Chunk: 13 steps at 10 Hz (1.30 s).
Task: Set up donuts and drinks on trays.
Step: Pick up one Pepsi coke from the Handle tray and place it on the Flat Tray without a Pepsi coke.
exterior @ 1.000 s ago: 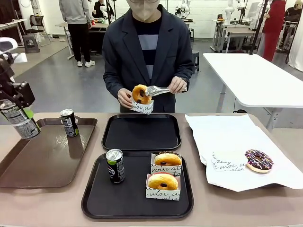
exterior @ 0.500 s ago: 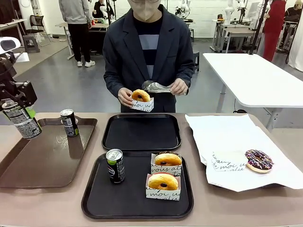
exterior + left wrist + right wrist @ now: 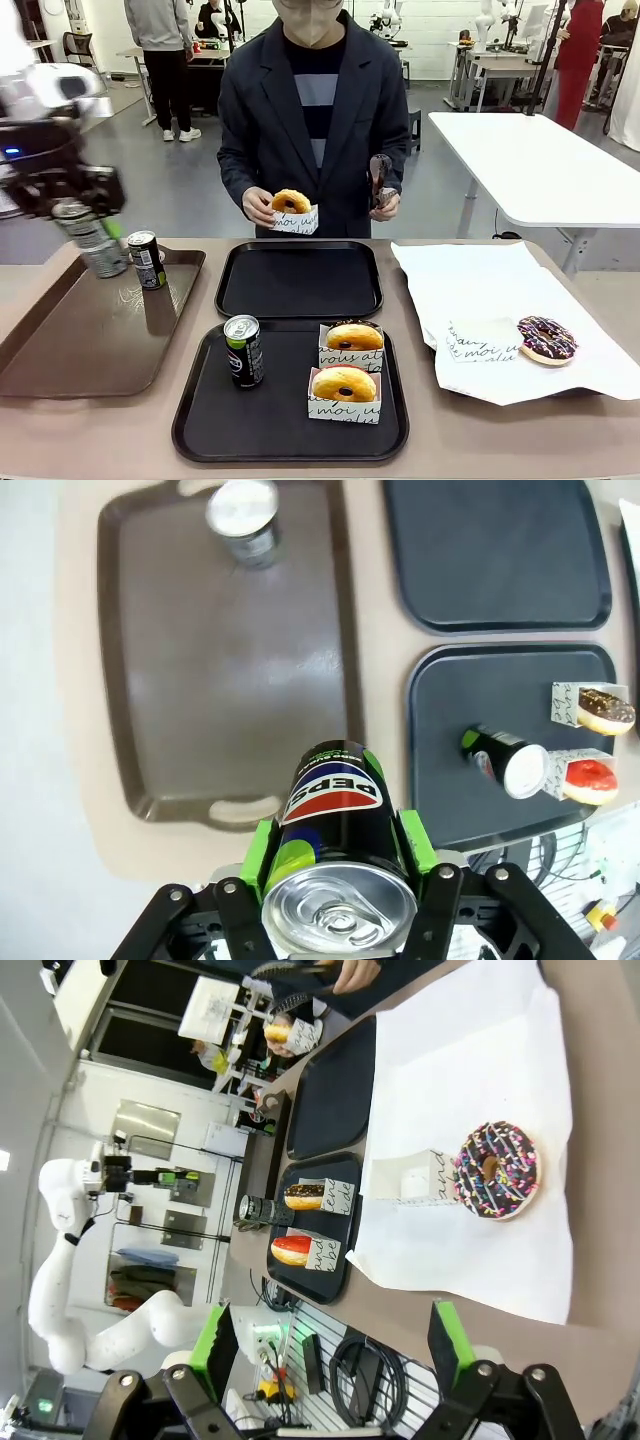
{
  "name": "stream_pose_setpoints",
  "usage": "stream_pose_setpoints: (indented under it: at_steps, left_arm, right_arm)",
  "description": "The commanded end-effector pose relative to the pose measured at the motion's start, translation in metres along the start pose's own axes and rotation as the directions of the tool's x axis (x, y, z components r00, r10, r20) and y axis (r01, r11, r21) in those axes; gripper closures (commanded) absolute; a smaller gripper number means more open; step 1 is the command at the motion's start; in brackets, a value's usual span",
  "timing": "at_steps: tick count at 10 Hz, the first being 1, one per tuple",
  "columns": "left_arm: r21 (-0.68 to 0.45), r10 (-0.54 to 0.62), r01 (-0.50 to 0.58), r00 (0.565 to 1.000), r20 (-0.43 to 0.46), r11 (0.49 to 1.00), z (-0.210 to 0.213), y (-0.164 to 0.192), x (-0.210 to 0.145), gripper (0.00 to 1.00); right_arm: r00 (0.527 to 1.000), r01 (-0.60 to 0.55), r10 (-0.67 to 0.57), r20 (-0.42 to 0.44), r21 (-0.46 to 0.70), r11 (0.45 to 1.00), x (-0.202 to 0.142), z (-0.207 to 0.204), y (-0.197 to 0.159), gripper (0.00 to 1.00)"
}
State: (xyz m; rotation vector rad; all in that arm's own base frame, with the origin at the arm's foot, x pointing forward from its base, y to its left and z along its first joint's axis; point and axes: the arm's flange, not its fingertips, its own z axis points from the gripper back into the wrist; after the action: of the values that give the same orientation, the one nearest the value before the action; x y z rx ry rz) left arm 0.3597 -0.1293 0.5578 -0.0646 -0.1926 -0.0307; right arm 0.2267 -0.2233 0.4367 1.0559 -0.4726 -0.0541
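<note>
Where the left tool (image 3: 90,225) (image 3: 338,845) hangs raised over the brown tray (image 3: 70,350) on the tabletop (image 3: 100,435), its green pads are closed on the sides of a Pepsi can (image 3: 92,240) (image 3: 335,805). The can's long axis is near upright, with the silver top uppermost and leaning slightly to the robot's left, and the base towards the tray. Seen from the wrist, the can sits between the pads and its blue label reads "PEPSI", upside down.

A second can (image 3: 146,259) stands upright at the brown tray's far edge. A third can (image 3: 243,350) stands upright on the near black tray (image 3: 200,430), left of the rear glazed donut (image 3: 354,337) and the front glazed donut (image 3: 344,384). Both donuts sit in white holders with black script, partly legible as "vous". The far black tray (image 3: 300,285) lies just behind.

The person holds a boxed donut (image 3: 291,203) in one hand and tongs (image 3: 380,180) in the other.

The right tool (image 3: 330,1345) has its pads wide apart with nothing between them. A sprinkled chocolate donut (image 3: 547,338) (image 3: 497,1170) lies on the white paper sheet (image 3: 480,290).
</note>
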Motion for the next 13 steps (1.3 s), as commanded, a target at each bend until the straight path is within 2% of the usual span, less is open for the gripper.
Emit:
stream_pose_setpoints:
  at_steps: [1, 3, 4, 6, 7, 8, 9, 10, 11, 13]
  left_arm:
    - [0.090, -0.024, 0.024, 1.000, 0.006, 0.996, -0.017, -0.055, 0.035, 0.41]
    - [0.085, -0.105, 0.108, 0.994, -0.038, 0.991, -0.041, -0.101, 0.075, 0.41]
    - [0.074, -0.113, 0.115, 0.993, -0.040, 0.991, -0.060, -0.119, 0.083, 0.41]
    - [0.061, -0.140, 0.145, 0.987, -0.085, 0.988, -0.091, -0.144, 0.117, 0.41]
    - [0.047, -0.138, 0.143, 0.986, -0.097, 0.989, -0.112, -0.148, 0.120, 0.41]
    - [0.058, -0.143, 0.153, 0.979, -0.144, 0.987, -0.118, -0.144, 0.122, 0.41]
    - [0.094, -0.152, 0.173, 0.967, -0.203, 0.980, -0.106, -0.127, 0.108, 0.41]
    - [0.118, -0.204, 0.236, 0.951, -0.232, 0.965, -0.087, -0.097, 0.079, 0.41]
    - [0.084, -0.233, 0.260, 0.940, -0.249, 0.962, -0.069, -0.057, 0.046, 0.41]
    - [0.010, -0.251, 0.260, 0.941, -0.225, 0.966, -0.057, -0.011, 0.004, 0.41]
  right_arm:
    - [1.000, -0.018, 0.018, 0.019, 0.023, 1.000, 0.002, 0.000, -0.001, 0.00]
    - [1.000, -0.018, 0.018, 0.019, 0.023, 1.000, 0.002, 0.000, -0.001, 0.00]
    - [1.000, -0.018, 0.018, 0.019, 0.023, 1.000, 0.002, 0.000, -0.001, 0.00]
    - [1.000, -0.018, 0.018, 0.019, 0.023, 1.000, 0.002, 0.000, -0.001, 0.00]
    - [1.000, -0.018, 0.018, 0.019, 0.023, 1.000, 0.002, 0.000, -0.001, 0.00]
    - [1.000, -0.018, 0.018, 0.019, 0.023, 1.000, 0.002, 0.000, -0.001, 0.00]
    - [1.000, -0.018, 0.018, 0.019, 0.023, 1.000, 0.002, 0.000, -0.001, 0.00]
    - [1.000, -0.018, 0.018, 0.019, 0.023, 1.000, 0.002, 0.000, -0.001, 0.00]
    - [1.000, -0.018, 0.018, 0.019, 0.023, 1.000, 0.002, 0.000, -0.001, 0.00]
    - [1.000, -0.018, 0.018, 0.019, 0.023, 1.000, 0.002, 0.000, -0.001, 0.00]
